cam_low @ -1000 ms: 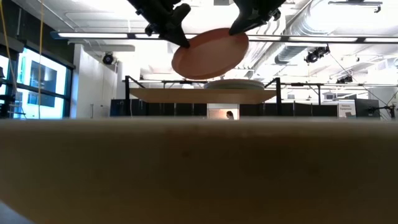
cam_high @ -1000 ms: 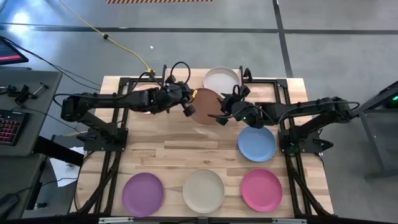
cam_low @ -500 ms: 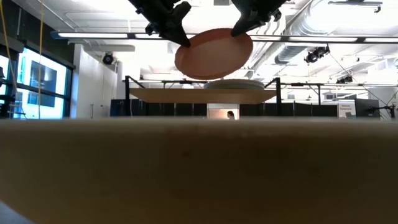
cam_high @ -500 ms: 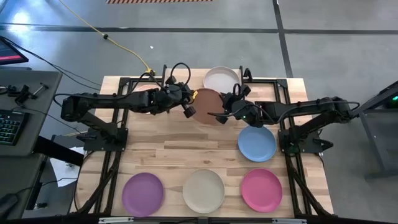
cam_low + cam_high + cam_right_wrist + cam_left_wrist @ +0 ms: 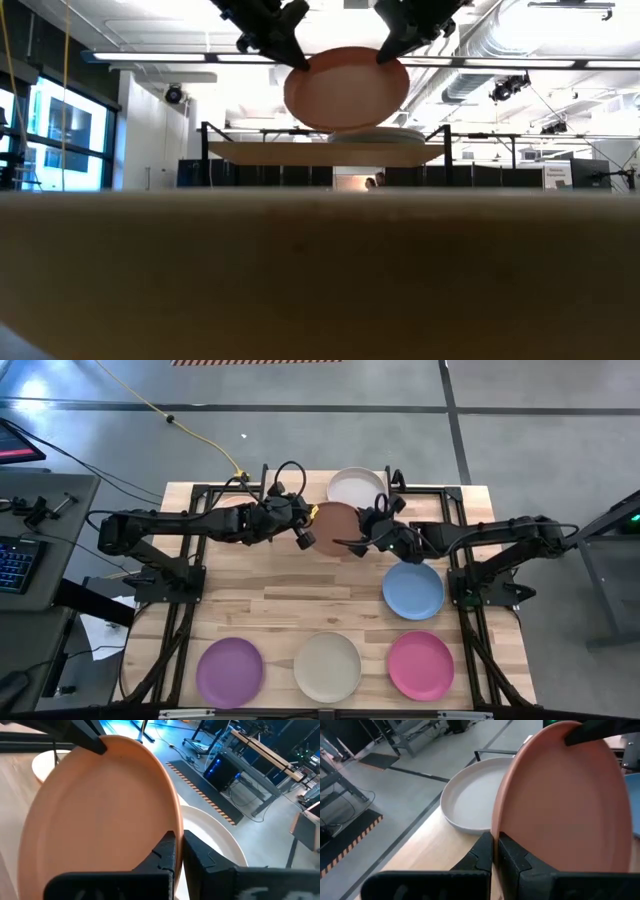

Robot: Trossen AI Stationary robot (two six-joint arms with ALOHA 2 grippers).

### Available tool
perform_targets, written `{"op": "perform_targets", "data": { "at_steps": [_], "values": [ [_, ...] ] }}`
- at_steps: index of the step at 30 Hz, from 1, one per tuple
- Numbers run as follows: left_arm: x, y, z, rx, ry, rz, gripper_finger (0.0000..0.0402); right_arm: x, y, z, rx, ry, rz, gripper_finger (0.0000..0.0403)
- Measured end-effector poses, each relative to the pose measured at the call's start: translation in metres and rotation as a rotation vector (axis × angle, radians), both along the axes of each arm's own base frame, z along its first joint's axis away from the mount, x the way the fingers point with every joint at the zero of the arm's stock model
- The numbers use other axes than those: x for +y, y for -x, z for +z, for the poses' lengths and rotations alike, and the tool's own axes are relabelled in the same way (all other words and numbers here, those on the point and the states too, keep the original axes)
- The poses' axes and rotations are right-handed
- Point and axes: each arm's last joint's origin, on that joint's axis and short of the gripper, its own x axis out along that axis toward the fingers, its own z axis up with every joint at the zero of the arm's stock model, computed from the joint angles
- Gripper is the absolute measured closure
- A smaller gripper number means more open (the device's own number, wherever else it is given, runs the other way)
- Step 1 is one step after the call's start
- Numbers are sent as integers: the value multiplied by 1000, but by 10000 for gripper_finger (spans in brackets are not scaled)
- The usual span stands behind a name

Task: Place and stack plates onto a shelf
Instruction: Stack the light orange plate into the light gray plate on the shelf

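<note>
The left gripper (image 5: 300,536) is clamped on the left rim of the peach plate (image 5: 333,526); in the left wrist view its fingers (image 5: 512,857) pinch that rim edge-on. The right gripper (image 5: 358,540) is clamped on the opposite rim, its fingers (image 5: 167,851) closed over the edge. Both arms therefore carry one plate between them, each at equal reach.

In the low view the peach plate (image 5: 346,88) hangs tilted, clear of the shelf (image 5: 325,151) and just above the pale plate (image 5: 375,133) that lies on the shelf top. In the high view that pale plate (image 5: 357,486) sits toward the far edge of the tabletop (image 5: 250,595), beyond and slightly right of the carried plate.

Judgement: the stacking move requires travel toward the far edge, levelling the plate, then lowering it.
</note>
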Motion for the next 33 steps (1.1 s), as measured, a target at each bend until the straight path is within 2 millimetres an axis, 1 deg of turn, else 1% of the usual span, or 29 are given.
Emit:
{"op": "perform_targets", "data": {
  "at_steps": [4,13,26,33],
  "values": [
    [1,-1,1,-9,-8,-1,402,-5,0,1,25,29,-4,403],
    [9,-1,6,-46,-34,10,398,-17,-1,6,43,108,-36,403],
    [11,-1,7,-48,-45,2,371,-20,-2,9,47,140,-37,402],
    [10,-2,6,-39,-40,-40,346,-20,-2,9,48,138,-34,402]
  ]
}}
